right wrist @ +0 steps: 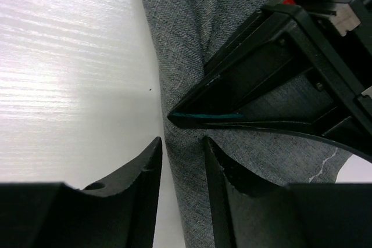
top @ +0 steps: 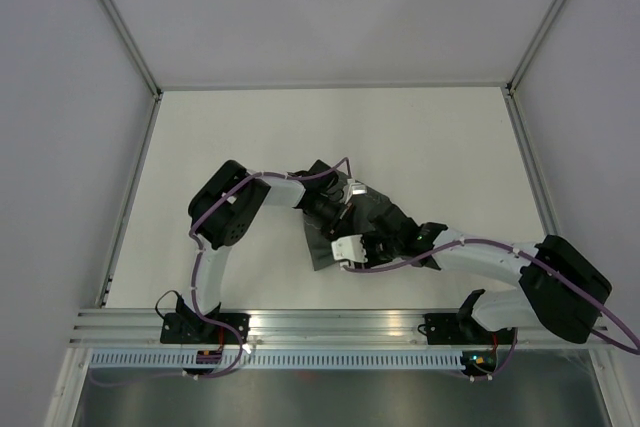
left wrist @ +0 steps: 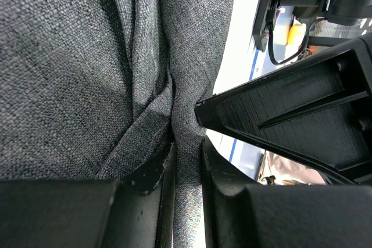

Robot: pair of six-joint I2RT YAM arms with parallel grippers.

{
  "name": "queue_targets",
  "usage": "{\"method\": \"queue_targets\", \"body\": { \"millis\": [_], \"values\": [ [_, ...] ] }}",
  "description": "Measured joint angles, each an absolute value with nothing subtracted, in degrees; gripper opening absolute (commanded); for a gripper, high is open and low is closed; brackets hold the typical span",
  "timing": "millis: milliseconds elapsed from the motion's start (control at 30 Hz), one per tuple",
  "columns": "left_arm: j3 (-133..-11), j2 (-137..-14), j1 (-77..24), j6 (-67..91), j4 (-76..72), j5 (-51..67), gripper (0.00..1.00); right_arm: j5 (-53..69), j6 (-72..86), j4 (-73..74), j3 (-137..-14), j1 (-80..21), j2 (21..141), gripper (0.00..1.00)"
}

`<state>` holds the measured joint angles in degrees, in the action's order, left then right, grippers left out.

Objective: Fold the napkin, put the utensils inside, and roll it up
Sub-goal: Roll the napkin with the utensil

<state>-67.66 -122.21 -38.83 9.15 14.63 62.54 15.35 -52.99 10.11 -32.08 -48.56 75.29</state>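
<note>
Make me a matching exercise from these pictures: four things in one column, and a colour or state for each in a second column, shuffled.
Things:
1. napkin
2. table
3. left gripper
4. right gripper

Descriptions:
A. white, with a faint grain
B. shut on a fold of the napkin
C. dark grey and bunched up
D. fingers on either side of the napkin's edge

Pairs: 1-C, 2-A, 3-B, 4-D

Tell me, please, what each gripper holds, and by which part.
Left gripper pinches a fold of the napkin; right gripper straddles its edge, grip unclear.
</note>
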Motion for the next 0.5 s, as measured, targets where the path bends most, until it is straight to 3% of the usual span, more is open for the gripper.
{"method": "queue_targets", "body": {
  "millis": [133, 167, 200, 300, 500],
  "values": [
    [-67.66, -122.21, -38.63, 9.17, 14.85, 62.65, 0.03, 14.79, -52.75, 9.96, -32.95, -48.53, 76.29, 0.37],
    [-67.66, -122.23, -38.59, 9.19, 14.90, 62.67, 0.03, 14.70, -52.71, 9.91, -33.08, -48.53, 76.47, 0.39],
    [-67.66, -122.23, -38.52, 9.19, 14.94, 62.67, 0.03, 14.63, -52.69, 9.87, -33.19, -48.53, 76.60, 0.49],
    [-67.66, -122.32, -38.44, 9.23, 14.94, 62.94, 0.02, 14.50, -52.49, 9.85, -33.10, -48.42, 77.19, 0.59],
    [-67.66, -122.65, -38.46, 9.26, 14.92, 63.59, 0.02, 14.22, -52.75, 10.11, -32.93, -47.77, 77.58, 0.60]
  ]
}}
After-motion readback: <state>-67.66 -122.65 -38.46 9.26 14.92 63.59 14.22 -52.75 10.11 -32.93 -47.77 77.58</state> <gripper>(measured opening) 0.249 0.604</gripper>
